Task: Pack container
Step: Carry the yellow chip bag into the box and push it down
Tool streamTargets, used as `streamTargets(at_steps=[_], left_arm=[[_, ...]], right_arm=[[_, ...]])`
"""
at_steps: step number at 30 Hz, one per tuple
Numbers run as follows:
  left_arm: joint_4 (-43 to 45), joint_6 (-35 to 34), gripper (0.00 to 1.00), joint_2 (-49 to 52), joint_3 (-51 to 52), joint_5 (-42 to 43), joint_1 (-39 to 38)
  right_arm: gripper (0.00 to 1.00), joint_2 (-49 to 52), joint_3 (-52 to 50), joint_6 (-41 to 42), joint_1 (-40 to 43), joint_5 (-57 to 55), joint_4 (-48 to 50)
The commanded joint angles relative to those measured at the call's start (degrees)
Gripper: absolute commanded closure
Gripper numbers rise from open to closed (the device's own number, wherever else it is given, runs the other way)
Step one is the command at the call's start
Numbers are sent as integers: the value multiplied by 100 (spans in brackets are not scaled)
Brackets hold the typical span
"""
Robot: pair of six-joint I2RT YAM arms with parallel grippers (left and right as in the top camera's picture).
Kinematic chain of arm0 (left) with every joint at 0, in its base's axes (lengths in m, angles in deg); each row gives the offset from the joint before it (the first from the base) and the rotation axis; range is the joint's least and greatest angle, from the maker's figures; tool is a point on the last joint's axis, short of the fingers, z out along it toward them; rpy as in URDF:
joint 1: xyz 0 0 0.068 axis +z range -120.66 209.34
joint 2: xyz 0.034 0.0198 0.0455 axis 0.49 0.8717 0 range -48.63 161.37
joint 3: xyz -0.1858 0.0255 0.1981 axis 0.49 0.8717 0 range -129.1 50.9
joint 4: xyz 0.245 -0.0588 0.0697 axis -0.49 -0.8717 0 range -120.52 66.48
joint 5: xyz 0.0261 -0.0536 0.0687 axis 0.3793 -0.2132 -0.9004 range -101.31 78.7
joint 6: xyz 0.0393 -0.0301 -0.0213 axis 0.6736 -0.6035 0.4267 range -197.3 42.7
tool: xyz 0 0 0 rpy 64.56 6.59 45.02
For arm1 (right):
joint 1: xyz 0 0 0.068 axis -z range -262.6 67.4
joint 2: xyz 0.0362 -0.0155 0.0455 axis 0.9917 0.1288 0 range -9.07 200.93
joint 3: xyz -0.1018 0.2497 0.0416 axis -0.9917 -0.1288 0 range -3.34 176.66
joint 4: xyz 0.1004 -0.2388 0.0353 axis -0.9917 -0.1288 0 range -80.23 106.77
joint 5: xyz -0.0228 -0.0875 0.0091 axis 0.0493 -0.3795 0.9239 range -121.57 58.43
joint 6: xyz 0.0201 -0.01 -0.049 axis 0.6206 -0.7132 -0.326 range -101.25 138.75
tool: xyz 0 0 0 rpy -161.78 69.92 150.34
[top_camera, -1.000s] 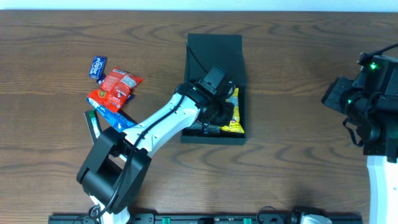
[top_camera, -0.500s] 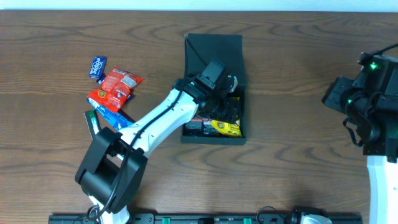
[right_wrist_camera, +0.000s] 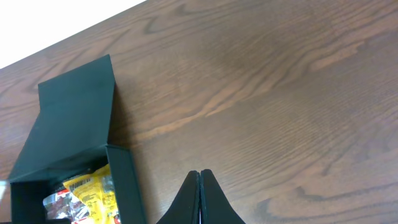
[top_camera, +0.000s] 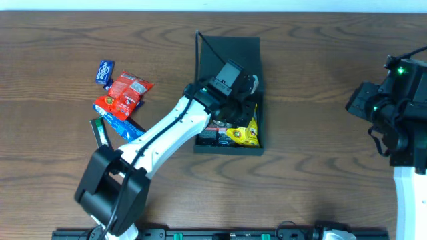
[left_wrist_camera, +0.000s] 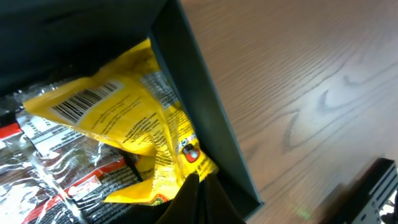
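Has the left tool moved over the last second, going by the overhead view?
Yes. In the overhead view the left tool has shifted away from the near wall of the box and toward its lid flap.

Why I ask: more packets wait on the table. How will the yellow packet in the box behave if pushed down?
Probably floppy: the yellow packet is creased and buckled against the container wall. Likely light, since it looks like a thin film bag lying tilted on the silver wrappers. Its glossy film may slide rather than stay put.
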Motion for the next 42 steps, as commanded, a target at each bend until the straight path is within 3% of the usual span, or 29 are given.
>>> streamTargets(at_steps=[1, 13, 20, 36, 42], left_arm=[[-17, 125, 94, 304, -120, 17, 11], [-210, 125, 94, 955, -120, -31, 17], [-387, 125, 94, 1016, -120, -525, 17], [-302, 33, 94, 1432, -120, -404, 9], [-422, 35, 94, 1279, -170, 35, 87]], right_arm=[[98, -22, 107, -116, 31, -81, 9], [98, -22, 107, -153, 31, -197, -2], [97, -22, 107, -153, 31, -208, 20], [98, -22, 105, -197, 31, -210, 11], [98, -22, 105, -197, 31, -212, 20]])
